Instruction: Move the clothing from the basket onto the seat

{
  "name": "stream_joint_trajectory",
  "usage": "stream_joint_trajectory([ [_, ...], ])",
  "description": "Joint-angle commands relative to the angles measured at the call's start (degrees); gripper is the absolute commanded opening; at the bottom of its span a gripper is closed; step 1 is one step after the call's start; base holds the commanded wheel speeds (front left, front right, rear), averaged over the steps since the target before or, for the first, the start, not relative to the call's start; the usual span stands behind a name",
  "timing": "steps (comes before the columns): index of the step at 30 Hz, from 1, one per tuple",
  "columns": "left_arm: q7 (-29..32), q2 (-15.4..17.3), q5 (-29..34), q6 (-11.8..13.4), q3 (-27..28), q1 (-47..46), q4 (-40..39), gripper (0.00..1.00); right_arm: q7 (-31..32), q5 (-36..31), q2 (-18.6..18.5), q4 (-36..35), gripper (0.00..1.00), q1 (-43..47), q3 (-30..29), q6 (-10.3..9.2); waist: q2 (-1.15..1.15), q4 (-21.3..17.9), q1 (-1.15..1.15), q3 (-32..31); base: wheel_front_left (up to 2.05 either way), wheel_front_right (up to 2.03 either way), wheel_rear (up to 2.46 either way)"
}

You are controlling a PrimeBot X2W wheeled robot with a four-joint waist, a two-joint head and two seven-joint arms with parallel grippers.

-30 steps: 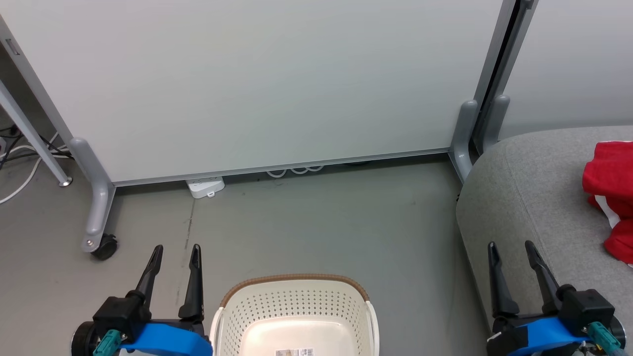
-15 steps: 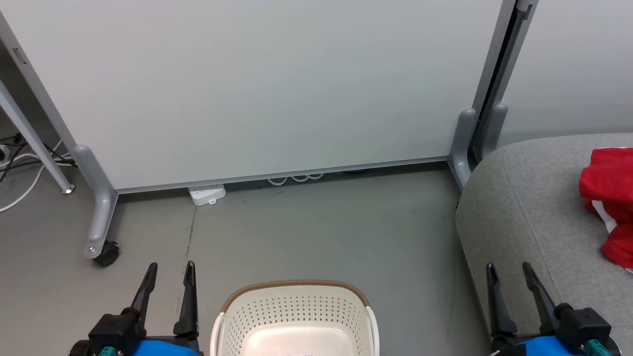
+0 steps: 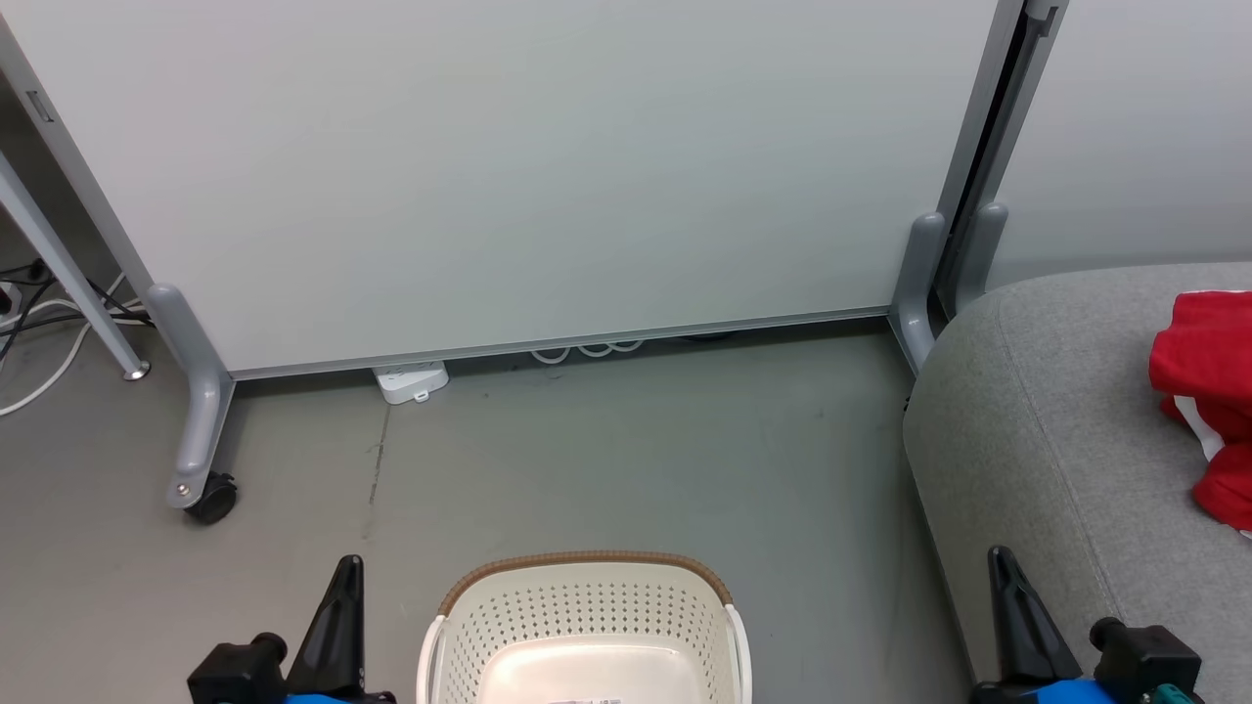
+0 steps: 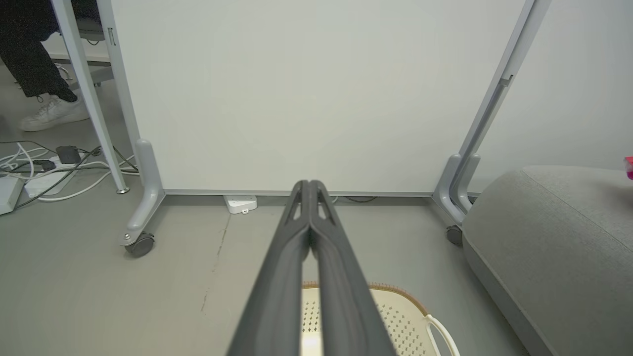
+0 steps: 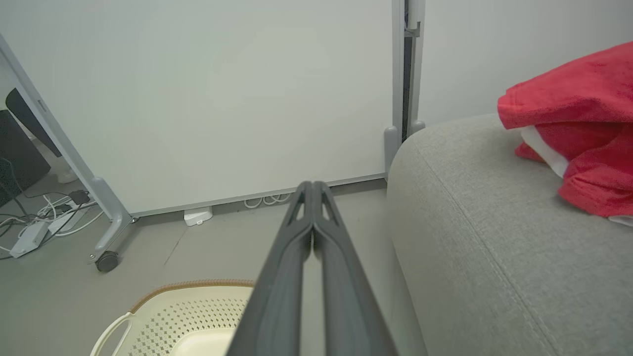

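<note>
The red clothing (image 3: 1209, 401) with a white panel lies on the grey seat (image 3: 1037, 411) at the right edge; the right wrist view has the same clothing (image 5: 578, 128) on the seat (image 5: 484, 237). On the floor at the bottom centre stands the cream basket (image 3: 585, 626) with its brown rim, nothing showing inside; the basket (image 4: 395, 316) also appears under the left fingers and the basket (image 5: 193, 311) at the right wrist view's lower left. My left gripper (image 3: 342, 587) is shut beside the basket's left side. My right gripper (image 3: 1007, 587) is shut in front of the seat. Both hold nothing.
A pale partition panel (image 3: 509, 166) on wheeled grey feet (image 3: 201, 430) closes off the back, a second panel (image 3: 1135, 127) beside it. A white power strip (image 3: 411, 379) and cables lie at its base. A person's leg and shoe (image 4: 47, 113) stand far left behind a table leg.
Both grippers have closed from open to shut and sunk lower in the head view. The camera tilted slightly, shifting the scene down a little.
</note>
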Motion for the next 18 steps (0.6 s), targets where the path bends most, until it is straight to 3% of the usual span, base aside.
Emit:
stream_joint_trajectory([
  [1, 0.9, 0.2, -2.8, -0.1, 0.9, -1.1, -0.6, 0.00, 0.8, 2.9, 0.0, -0.5, 0.00, -1.0, -0.5, 0.00, 0.00, 0.0, 0.00, 0.0, 0.00, 0.00, 0.00],
  [18, 5.2, 0.2, -20.5, -0.8, 2.8, -1.7, -1.8, 0.00, 5.2, 21.5, 0.0, -1.5, 0.00, -2.5, -1.1, -0.01, 0.00, -0.3, 0.00, 0.3, 0.00, 0.00, 0.00],
])
